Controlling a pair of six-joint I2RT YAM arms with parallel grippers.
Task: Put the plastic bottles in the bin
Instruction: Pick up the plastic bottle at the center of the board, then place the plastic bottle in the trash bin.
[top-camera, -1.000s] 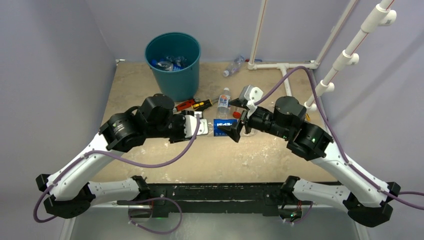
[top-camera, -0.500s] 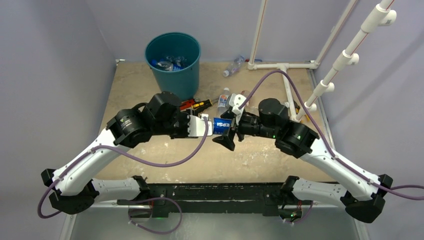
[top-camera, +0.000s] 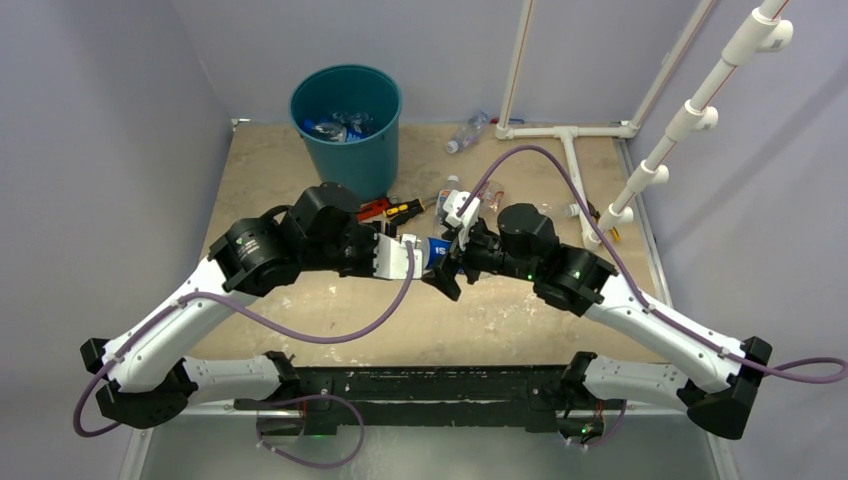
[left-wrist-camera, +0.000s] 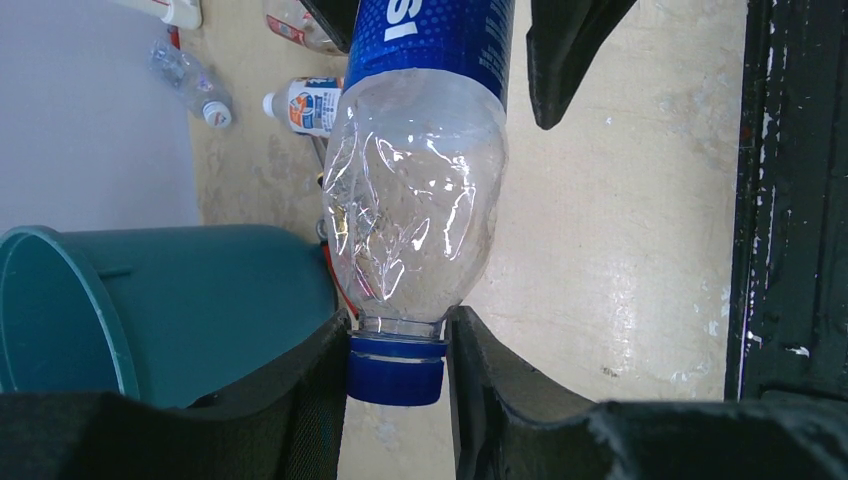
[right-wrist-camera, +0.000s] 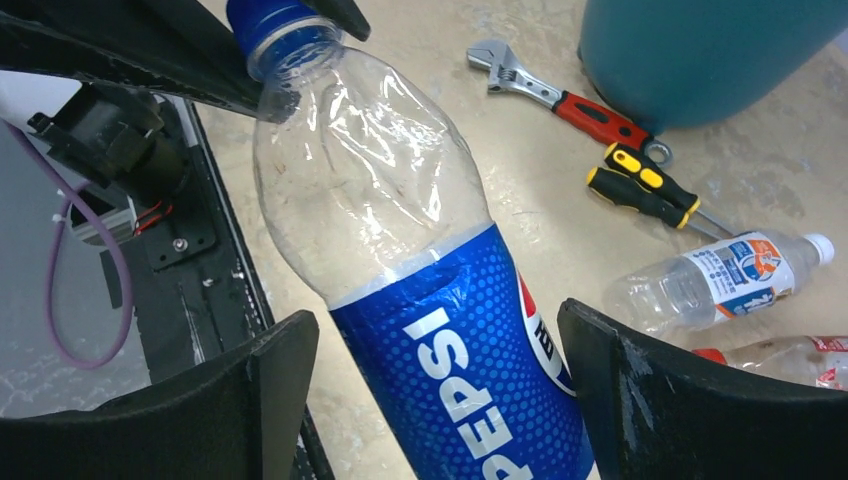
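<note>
The left gripper (left-wrist-camera: 397, 372) is pinching the blue cap (left-wrist-camera: 396, 366) of the Pepsi bottle (left-wrist-camera: 420, 200). Its two black fingers (left-wrist-camera: 310, 410) are pressing on both sides of the cap, at the bottom middle of the left wrist view. The Pepsi bottle is hanging in the air above the table (left-wrist-camera: 620, 230). Its blue label is pointing to the top of that frame.

The right gripper (right-wrist-camera: 437, 322) is sitting around the label end of the same bottle. Its fingers (right-wrist-camera: 650, 400) are standing wide, one on each side of the label, in the lower part of the right wrist view. I cannot tell if they are squeezing the label or just sitting next to it.

In the top view, both grippers are meeting in the middle of the frame, and the Pepsi bottle is lying sideways between them.

The bin (top-camera: 350, 160) is standing at the upper left of the top view. Some bottles (top-camera: 335, 128) are lying inside it.

The wrench (right-wrist-camera: 590, 112) and screwdriver (right-wrist-camera: 640, 195) are lying side by side on the table, just beside the bin. A white-cap bottle (right-wrist-camera: 720, 275) is lying near them. A red-cap bottle (right-wrist-camera: 790, 358) is peeking in at the lower right corner of the right wrist view. One more clear bottle (top-camera: 467, 132) is lying at the top middle of the top view, near the white pipes (top-camera: 565, 130).
</note>
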